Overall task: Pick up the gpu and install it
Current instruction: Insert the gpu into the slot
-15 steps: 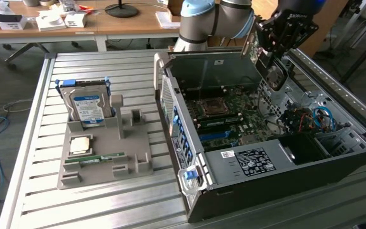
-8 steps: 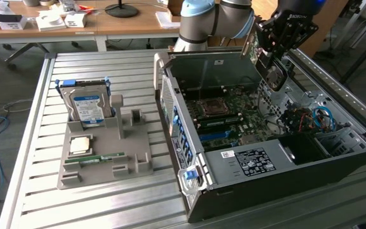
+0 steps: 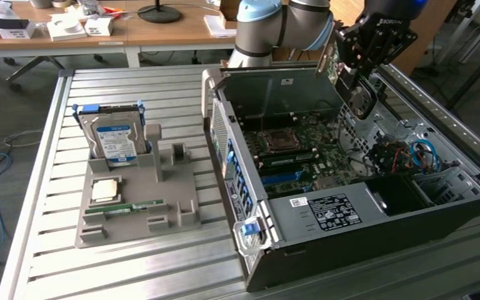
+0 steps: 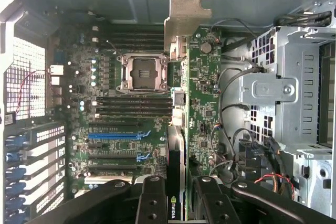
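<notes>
One gripper (image 3: 357, 69) is in play, and you can read it as clamped on the gpu (image 3: 361, 100). In the wrist view, its two black fingers (image 4: 152, 203) press on the opposite faces of the card (image 4: 202, 108), which stands edge-on between them. The pale metal bracket (image 4: 186, 19) is at the card's far end, away from the gripper (image 4: 181, 200).

Locate the card in the air over the open computer case (image 3: 324, 212), near the case's far corner on the exterior view's right. It hangs above the motherboard (image 3: 307, 150) and is not seated in any slot. In the wrist view you see it between the processor socket (image 4: 140, 73) and the metal drive cage (image 4: 283, 87). The blue expansion slot (image 4: 118, 135) lies uncovered beside it.

Note that the case lies on its side on the slatted metal table (image 3: 140, 269), along the table's edge on the exterior view's right. A grey fixture (image 3: 173, 206) sits toward the opposite edge, well apart from the gripper. On it, a silver hard drive (image 3: 115, 140) with a blue label stands upright at the far end. A pale square chip (image 3: 105, 190) and a slim green memory stick (image 3: 127, 206) lie nearer the fixture's front edge.
</notes>
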Controlling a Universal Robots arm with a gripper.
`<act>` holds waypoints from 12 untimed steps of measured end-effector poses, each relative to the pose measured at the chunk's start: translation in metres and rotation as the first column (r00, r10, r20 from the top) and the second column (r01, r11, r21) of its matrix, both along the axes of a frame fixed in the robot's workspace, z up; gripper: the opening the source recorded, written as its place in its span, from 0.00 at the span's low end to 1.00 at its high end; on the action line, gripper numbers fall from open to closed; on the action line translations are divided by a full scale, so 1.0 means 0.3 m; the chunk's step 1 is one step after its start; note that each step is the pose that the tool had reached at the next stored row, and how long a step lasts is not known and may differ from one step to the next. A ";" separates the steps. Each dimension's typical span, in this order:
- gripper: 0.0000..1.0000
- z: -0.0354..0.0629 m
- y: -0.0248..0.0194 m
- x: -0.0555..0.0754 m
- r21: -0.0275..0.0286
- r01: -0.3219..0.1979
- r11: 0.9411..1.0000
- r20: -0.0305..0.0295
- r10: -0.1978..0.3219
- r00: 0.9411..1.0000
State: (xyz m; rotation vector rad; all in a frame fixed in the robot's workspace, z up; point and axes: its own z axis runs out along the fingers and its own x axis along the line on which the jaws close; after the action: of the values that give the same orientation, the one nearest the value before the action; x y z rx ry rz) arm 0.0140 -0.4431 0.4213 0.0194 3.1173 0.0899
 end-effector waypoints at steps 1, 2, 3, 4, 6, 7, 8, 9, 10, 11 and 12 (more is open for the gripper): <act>0.26 0.000 0.000 0.000 0.000 0.000 1.000 0.000 0.000 1.000; 0.26 0.000 0.000 0.000 0.000 -0.002 1.000 0.000 0.002 1.000; 0.26 0.000 0.000 0.000 0.000 -0.005 1.000 0.000 0.005 1.000; 0.26 0.000 0.000 0.000 0.000 -0.010 1.000 0.000 0.010 1.000; 0.26 -0.001 0.000 0.000 -0.001 -0.021 1.000 0.000 0.021 1.000; 0.26 -0.001 0.000 0.000 -0.001 -0.026 1.000 0.000 0.026 1.000; 0.26 -0.001 0.000 0.000 -0.002 -0.031 1.000 0.000 0.031 1.000; 0.26 0.000 0.000 0.000 -0.002 -0.038 0.999 0.000 0.038 0.999; 0.26 -0.001 0.000 0.000 -0.003 -0.046 0.999 0.000 0.046 0.999; 0.26 -0.001 0.000 0.000 -0.003 -0.054 0.999 0.000 0.054 0.999; 0.26 -0.001 0.000 0.000 -0.004 -0.064 0.998 0.000 0.064 0.998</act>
State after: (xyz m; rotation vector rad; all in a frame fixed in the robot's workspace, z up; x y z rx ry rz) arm 0.0139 -0.4431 0.4211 -0.0798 3.1183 0.0852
